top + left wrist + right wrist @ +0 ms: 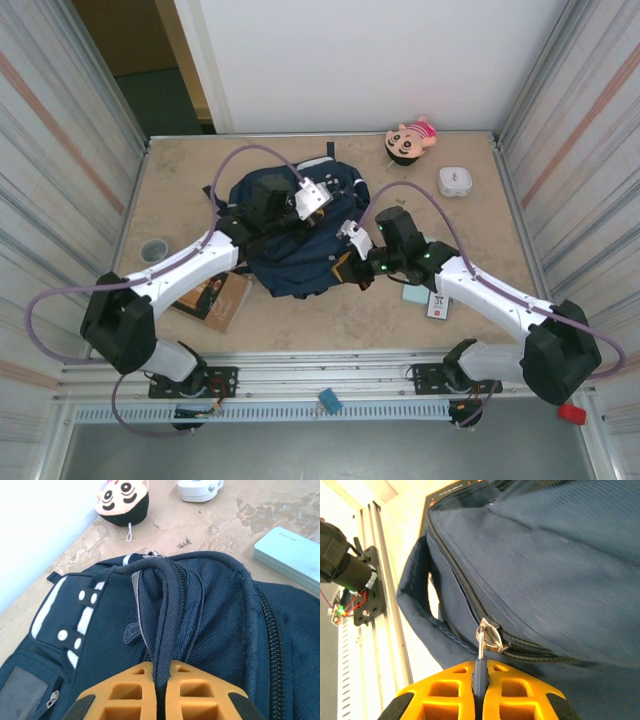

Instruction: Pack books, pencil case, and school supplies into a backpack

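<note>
At the far left of the worktop (180, 190) a small grey round cup (153, 249) sits alone near the side wall. Closer to the near edge lies the book (222, 298), tan-brown cover up, partly under the left arm. It is outside the backpack, just off the bag's near-left corner.

The navy backpack (290, 240) lies flat in the middle of the worktop, with both arms reaching onto it. From the left wrist view, the left claw (161, 667) is clenched on a dark strap (167, 605) that runs over the bag's top, the strap pinched between the orange pads (127, 690). White patches show on the pocket to one side.

On the bag's right side, the right claw (480, 667) is clamped on the blue tab of a zipper pull (481, 647), right where the closed zip line meets its metal slider.

Right of the backpack, the pale teal pencil case (413, 293) lies on the worktop, partly hidden by the right arm. The small white pack of school supplies (439, 305) sits just beside it. Both are outside the bag.

Toward the far right corner are a pink plush toy (410, 140) and a white square box (455, 181), well apart from the backpack.
</note>
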Tool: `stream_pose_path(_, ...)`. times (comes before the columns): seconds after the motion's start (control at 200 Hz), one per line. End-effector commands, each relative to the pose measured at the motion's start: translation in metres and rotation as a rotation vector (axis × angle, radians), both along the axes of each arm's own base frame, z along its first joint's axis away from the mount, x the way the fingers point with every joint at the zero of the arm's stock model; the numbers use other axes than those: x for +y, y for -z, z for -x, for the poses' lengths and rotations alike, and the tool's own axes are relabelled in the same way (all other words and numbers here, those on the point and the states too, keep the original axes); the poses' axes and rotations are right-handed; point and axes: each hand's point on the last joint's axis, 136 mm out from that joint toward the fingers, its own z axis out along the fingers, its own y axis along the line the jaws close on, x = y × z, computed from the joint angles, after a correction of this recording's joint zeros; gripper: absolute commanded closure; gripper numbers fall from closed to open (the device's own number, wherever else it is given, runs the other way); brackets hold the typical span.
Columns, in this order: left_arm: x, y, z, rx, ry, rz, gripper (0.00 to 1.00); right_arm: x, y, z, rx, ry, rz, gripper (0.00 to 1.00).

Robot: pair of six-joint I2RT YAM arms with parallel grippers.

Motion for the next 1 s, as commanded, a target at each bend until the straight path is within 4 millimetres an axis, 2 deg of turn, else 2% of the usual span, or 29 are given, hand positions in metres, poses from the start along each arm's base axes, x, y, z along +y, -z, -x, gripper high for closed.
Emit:
stream_pose_path(0.0, -0.023, -0.058, -0.015, -0.114, 0.009, 0.176, 1.0, 0.019, -0.022, 0.001, 0.032, 0.031, -0.078, 1.0)
stream_pose_path(0.07, -0.027, -0.061, -0.011, -0.119, 0.039, 0.194, 1.0, 0.018, -0.023, -0.002, 0.042, 0.068, -0.093, 1.0)
stream_pose_path(0.11, -0.028, -0.063, -0.009, -0.127, 0.059, 0.196, 1.0, 0.015, -0.025, -0.005, 0.05, 0.097, -0.1, 0.92)
stream_pose_path(0.15, -0.029, -0.064, -0.006, -0.137, 0.08, 0.197, 1.0, 0.011, -0.028, -0.009, 0.069, 0.13, -0.116, 0.81)
stream_pose_path(0.256, -0.029, -0.068, 0.004, -0.147, 0.149, 0.212, 1.0, -0.004, -0.039, -0.021, 0.15, 0.261, -0.196, 0.4)
stream_pose_path(0.286, -0.028, -0.069, 0.006, -0.149, 0.17, 0.22, 1.0, -0.009, -0.04, -0.026, 0.171, 0.315, -0.211, 0.35)
stream_pose_path(0.421, -0.027, -0.073, 0.018, -0.155, 0.255, 0.254, 1.0, -0.045, -0.029, -0.051, 0.35, 0.619, -0.27, 0.19)
stream_pose_path(0.526, -0.03, -0.076, 0.03, -0.161, 0.329, 0.269, 1.0, -0.057, -0.022, -0.062, 0.483, 0.726, -0.319, 0.13)
stream_pose_path(0.697, -0.036, -0.08, 0.041, -0.153, 0.41, 0.286, 1.0, -0.042, -0.039, -0.072, 0.551, 0.673, -0.418, 0.08)
stream_pose_path(0.862, -0.042, -0.079, 0.049, -0.128, 0.471, 0.296, 1.0, -0.037, -0.057, -0.08, 0.528, 0.662, -0.493, 0.12)
stream_pose_path(0.907, -0.044, -0.08, 0.053, -0.119, 0.496, 0.302, 1.0, -0.037, -0.059, -0.082, 0.523, 0.665, -0.502, 0.19)
stream_pose_path(0.997, -0.045, -0.077, 0.055, -0.106, 0.512, 0.307, 1.0, -0.037, -0.061, -0.085, 0.519, 0.674, -0.52, 0.48)
